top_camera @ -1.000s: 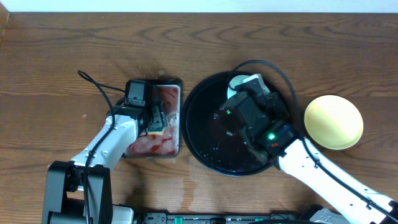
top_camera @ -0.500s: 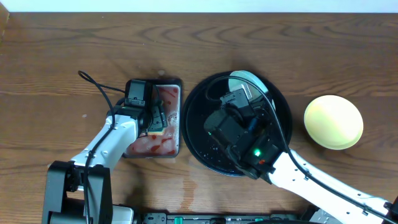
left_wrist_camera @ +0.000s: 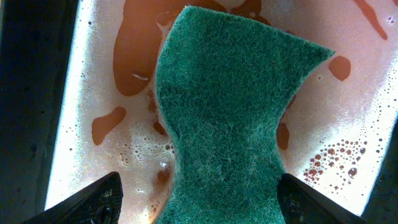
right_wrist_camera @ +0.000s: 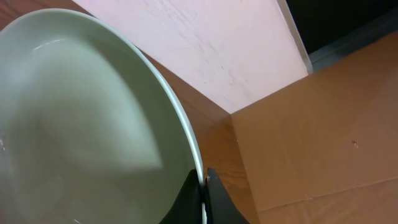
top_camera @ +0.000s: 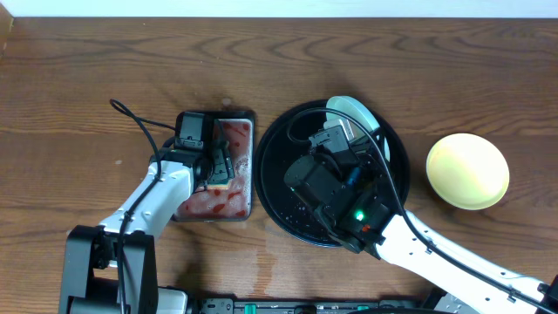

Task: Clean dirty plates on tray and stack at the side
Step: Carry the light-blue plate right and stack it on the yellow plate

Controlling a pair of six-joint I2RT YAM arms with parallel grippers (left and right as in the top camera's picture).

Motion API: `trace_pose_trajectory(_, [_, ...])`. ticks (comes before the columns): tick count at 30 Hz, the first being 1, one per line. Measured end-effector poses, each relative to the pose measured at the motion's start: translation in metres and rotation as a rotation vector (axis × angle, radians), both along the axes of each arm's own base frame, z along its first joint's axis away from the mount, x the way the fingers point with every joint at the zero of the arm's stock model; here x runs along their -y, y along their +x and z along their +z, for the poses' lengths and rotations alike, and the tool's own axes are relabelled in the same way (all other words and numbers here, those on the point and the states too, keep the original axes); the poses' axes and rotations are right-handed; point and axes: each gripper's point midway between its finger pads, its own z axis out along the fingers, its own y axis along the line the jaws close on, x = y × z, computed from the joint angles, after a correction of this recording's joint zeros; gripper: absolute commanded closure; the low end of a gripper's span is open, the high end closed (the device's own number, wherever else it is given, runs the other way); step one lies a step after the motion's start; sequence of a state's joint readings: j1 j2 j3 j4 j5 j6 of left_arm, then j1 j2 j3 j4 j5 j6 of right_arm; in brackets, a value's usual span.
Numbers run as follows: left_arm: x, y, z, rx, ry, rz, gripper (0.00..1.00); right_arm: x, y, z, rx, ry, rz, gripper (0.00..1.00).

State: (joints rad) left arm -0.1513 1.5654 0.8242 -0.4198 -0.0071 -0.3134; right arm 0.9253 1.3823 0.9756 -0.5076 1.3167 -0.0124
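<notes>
The right claw is clamped on the rim of an aqua plate. It holds the plate tipped up on edge, with the pale hollow of the plate facing the wrist camera. From above, that plate shows only as a light crescent at about one o'clock over the black tray; the arm hides the rest of it. I cannot tell whether its lower edge touches the tray.

The tray sits on the wooden table, its glossy floor wet and speckled where it is not covered by the arm. A yellow plate lies by itself on the table at three o'clock from the tray, just beside the rim but apart from it.

At nine o'clock from the tray sits a small sponge tray, full of foamy water with reddish pools. The left claw hangs over it, open around a green sponge. The sponge is narrow at its waist, with a dark finger on either side.
</notes>
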Motion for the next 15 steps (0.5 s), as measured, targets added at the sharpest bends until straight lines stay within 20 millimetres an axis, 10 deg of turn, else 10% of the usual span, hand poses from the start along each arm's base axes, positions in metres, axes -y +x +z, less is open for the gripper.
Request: trace_pose_trajectory(15, [0.0000, 0.0000, 0.0000, 0.000, 0.000, 0.000, 0.20, 0.0044, 0.0063, -0.0087, -0.008, 0.095, -0.014, 0.99])
